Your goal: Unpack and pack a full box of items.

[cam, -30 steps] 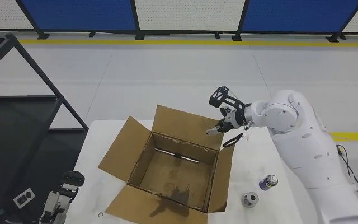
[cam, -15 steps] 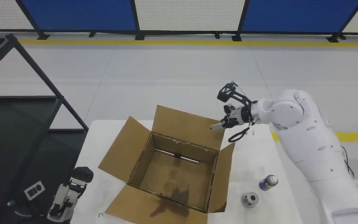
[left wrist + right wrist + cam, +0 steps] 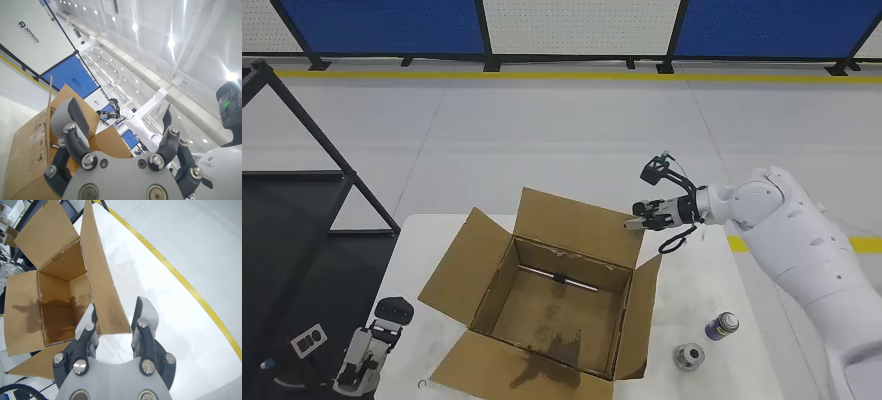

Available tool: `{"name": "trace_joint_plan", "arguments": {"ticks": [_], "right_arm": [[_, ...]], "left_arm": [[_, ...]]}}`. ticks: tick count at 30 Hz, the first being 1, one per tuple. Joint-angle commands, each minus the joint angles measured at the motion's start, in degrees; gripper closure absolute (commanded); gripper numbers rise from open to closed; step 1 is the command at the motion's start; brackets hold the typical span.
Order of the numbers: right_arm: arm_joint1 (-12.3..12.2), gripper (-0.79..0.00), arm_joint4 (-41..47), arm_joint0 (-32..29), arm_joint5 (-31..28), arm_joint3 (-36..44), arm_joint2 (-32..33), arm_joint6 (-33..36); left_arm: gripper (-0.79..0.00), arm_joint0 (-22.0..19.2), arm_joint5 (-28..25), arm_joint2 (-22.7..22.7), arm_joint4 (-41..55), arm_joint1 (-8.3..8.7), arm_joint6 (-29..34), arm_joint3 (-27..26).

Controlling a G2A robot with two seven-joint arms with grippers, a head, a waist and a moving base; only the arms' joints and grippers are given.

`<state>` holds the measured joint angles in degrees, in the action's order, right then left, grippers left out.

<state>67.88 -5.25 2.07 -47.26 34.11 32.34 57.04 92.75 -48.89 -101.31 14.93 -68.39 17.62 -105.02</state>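
An open cardboard box (image 3: 552, 300) stands in the middle of the white table (image 3: 697, 285), all flaps spread; inside are a thin metal rod along the far wall and a dark stain on the floor (image 3: 56, 317). My right gripper (image 3: 634, 224) hovers at the far right corner of the box, open, with the corner of one flap (image 3: 105, 285) lying between its fingers (image 3: 145, 311). My left gripper (image 3: 377, 335) is raised at the table's near left corner beside the box wall (image 3: 28, 151); it (image 3: 121, 115) points upward, open, with nothing between its pads.
A purple-capped bottle (image 3: 721, 325) and a small metal can (image 3: 688, 355) stand on the table to the right of the box. A black rack (image 3: 302, 200) stands to the left of the table. A yellow floor line (image 3: 170, 264) runs beyond the table's edge.
My right gripper has shifted a little to the right and farther out along the far flap as its arm stretched. The left gripper has edged slightly toward the box.
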Motion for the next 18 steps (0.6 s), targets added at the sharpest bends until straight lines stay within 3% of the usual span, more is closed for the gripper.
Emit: {"name": "trace_joint_plan", "arguments": {"ticks": [1,18], "right_arm": [[-0.2,-0.003,1.71,0.67,-0.69,-0.42,-2.87,-0.68],[-2.39,0.0,12.85,6.5,-9.65,-1.47,-21.81,-9.66]], "left_arm": [[-0.785,-0.06,0.07,0.19,-0.52,-0.07,-0.43,-0.06],[-0.785,-1.33,1.13,1.81,-2.48,-0.46,-2.05,1.3]]}}
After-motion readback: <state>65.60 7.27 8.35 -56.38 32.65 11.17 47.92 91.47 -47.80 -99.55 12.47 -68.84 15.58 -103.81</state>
